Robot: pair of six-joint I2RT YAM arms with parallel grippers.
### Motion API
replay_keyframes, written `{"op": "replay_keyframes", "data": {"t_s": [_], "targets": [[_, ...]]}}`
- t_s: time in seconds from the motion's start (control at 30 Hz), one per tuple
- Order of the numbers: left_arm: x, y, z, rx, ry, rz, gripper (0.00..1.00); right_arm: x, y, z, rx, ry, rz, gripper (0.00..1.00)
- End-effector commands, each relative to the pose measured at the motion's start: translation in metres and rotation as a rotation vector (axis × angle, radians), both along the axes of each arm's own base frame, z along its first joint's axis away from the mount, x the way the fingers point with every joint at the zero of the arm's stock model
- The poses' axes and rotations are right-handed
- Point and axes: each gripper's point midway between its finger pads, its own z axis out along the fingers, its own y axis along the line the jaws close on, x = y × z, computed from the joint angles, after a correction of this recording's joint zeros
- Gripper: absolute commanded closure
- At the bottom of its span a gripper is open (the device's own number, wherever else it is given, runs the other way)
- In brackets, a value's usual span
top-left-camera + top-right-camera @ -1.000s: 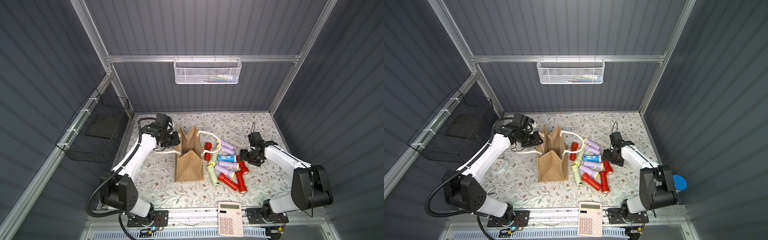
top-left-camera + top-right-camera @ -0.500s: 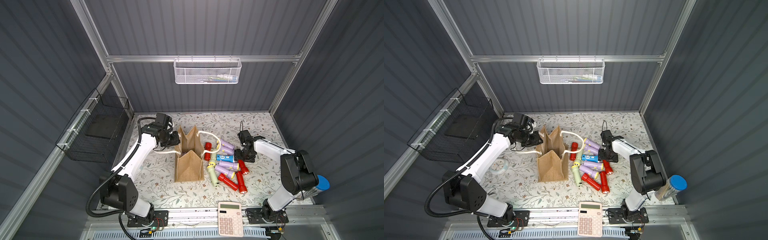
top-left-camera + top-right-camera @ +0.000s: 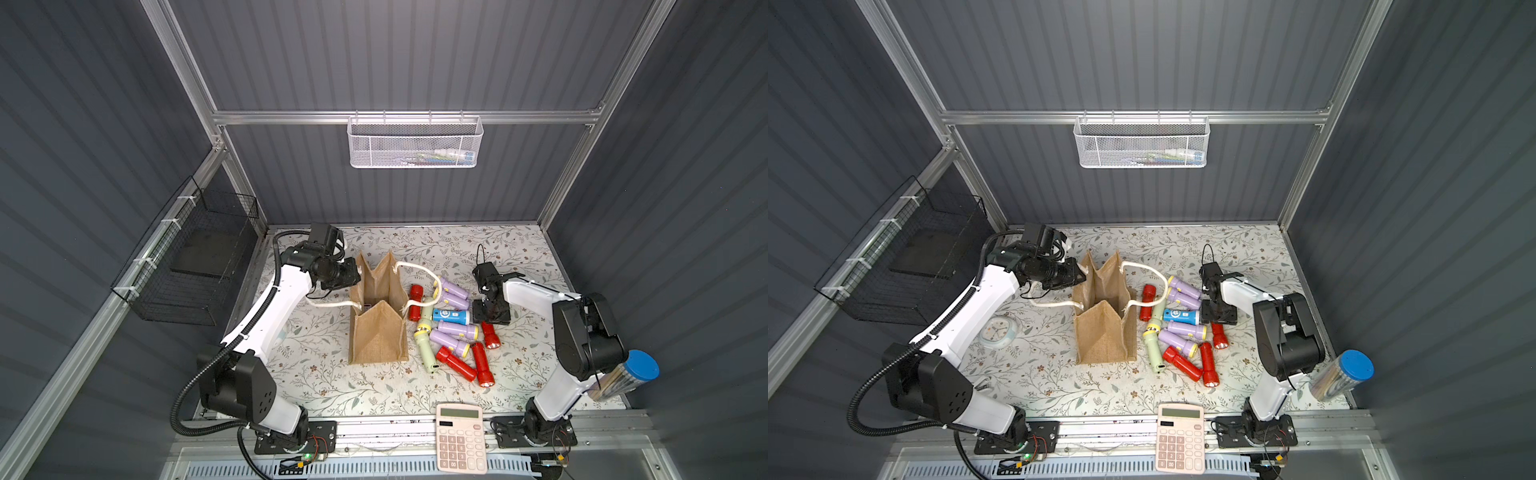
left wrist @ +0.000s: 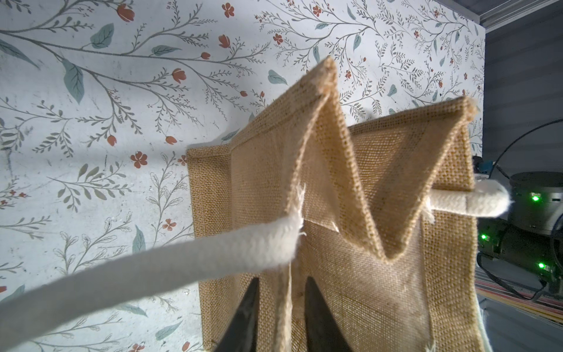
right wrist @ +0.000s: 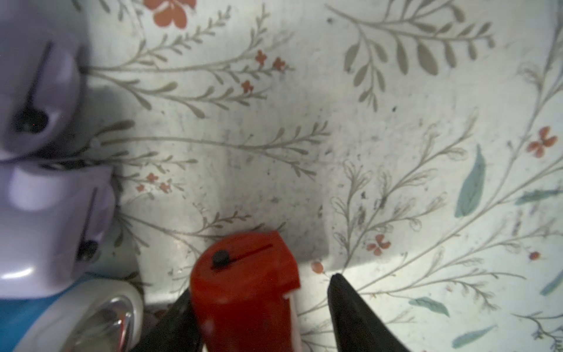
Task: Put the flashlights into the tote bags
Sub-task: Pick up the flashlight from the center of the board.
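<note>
- Left gripper (image 4: pixel 281 283): jaws pinch the rim wall of the tote bag (image 3: pixel 376 332), which stands upright with its mouth open at the centre of both top views.
- Right gripper (image 5: pixel 259 286): jaws spread astride one red flashlight (image 5: pixel 243 274). One finger touches it and the other is clear of it.
- Flashlights (image 3: pixel 451 328): heaped on the table (image 3: pixel 519 257) just right of the bag.

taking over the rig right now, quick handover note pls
Grip: left pincer shut on the wall of the tote bag, holding it open. The right pincer is open, straddling a red flashlight, touching on one side only, no grip yet.
Things: about a dozen flashlights lie on the table beside the bag.
Done: nothing clearly in the bag.
To do: close, lift, drop in the bag, repeat for all.
</note>
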Motion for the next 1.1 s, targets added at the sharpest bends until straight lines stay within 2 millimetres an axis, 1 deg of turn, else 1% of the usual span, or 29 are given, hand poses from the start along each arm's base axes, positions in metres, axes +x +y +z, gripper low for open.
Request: {"op": "replay_keyframes", "data": {"t_s": [0.0, 0.1, 0.3, 0.43, 0.53, 0.63, 0.73, 0.83, 0.97, 1.07], "targets": [[-0.001, -0.004, 0.013, -0.025, -0.006, -0.003, 0.73, 0.001, -0.006, -0.004, -0.034, 0.006, -0.011, 0.41], [-0.001, -0.004, 0.013, -0.024, -0.008, -0.002, 0.73, 0.001, -0.008, -0.003, -0.035, 0.005, -0.016, 0.44], [-0.001, -0.006, 0.012, -0.035, -0.006, 0.0, 0.73, -0.001, -0.016, -0.002, -0.067, 0.003, -0.027, 0.59], [-0.001, -0.006, 0.012, -0.04, -0.007, 0.001, 0.73, 0.0, -0.022, 0.001, -0.096, -0.005, -0.026, 0.66], [-0.001, -0.006, 0.013, -0.042, -0.012, 0.0, 0.73, 0.001, -0.023, 0.005, -0.102, -0.019, -0.023, 0.74], [0.0, -0.007, 0.014, -0.043, -0.016, -0.002, 0.73, 0.005, -0.018, 0.017, -0.074, -0.054, -0.017, 0.79], [0.0, -0.007, 0.015, -0.041, -0.02, -0.006, 0.74, 0.011, -0.008, 0.036, -0.009, -0.111, -0.006, 0.8], [-0.002, -0.006, 0.017, -0.035, -0.017, -0.011, 0.75, 0.017, 0.003, 0.06, 0.067, -0.175, 0.0, 0.81], [-0.007, -0.006, 0.016, -0.017, -0.003, -0.035, 0.73, 0.022, 0.015, 0.096, 0.152, -0.248, 0.0, 0.83], [-0.012, -0.003, 0.009, 0.015, 0.03, -0.048, 0.73, 0.025, 0.027, 0.131, 0.235, -0.319, 0.01, 0.86]]}}
